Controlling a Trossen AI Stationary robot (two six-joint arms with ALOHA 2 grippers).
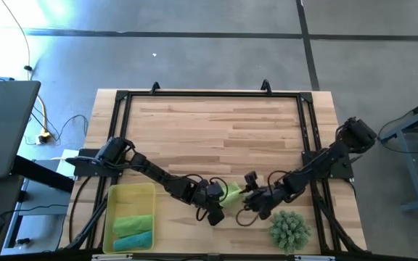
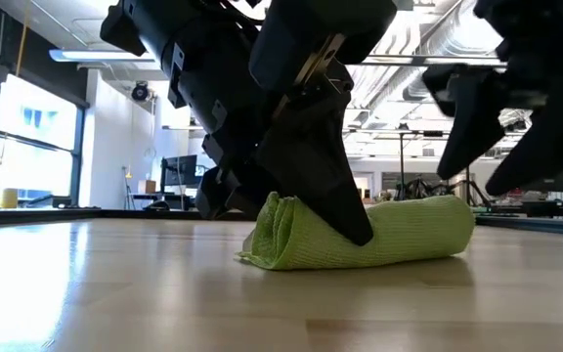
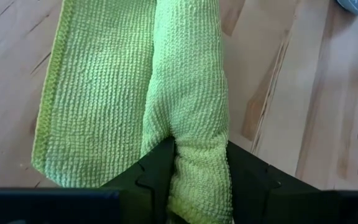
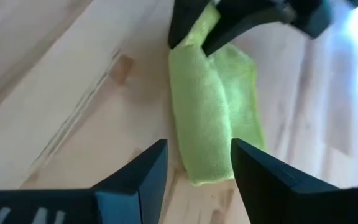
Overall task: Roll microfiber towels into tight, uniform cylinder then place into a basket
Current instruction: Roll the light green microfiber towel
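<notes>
Left gripper (image 3: 197, 177) fingers clamped on rolled green towel (image 3: 188, 93); right gripper (image 4: 197, 174) fingers apart, just beside.

Table (image 1: 216, 123): pale wooden planks with a black frame along its edges, most of the far half bare
Near left corner: yellow basket (image 1: 112, 206) lies flat on the wood, with a green towel (image 1: 133, 223) and a blue towel (image 1: 135, 240) side by side inside it
Near middle: lime green towel (image 2: 399, 235), partly rolled, lies on the wood with a flat flap spread beside the roll
Near right corner: spiky green plant ball (image 1: 290, 228) sits on the wood, right of the rolled towel
</notes>
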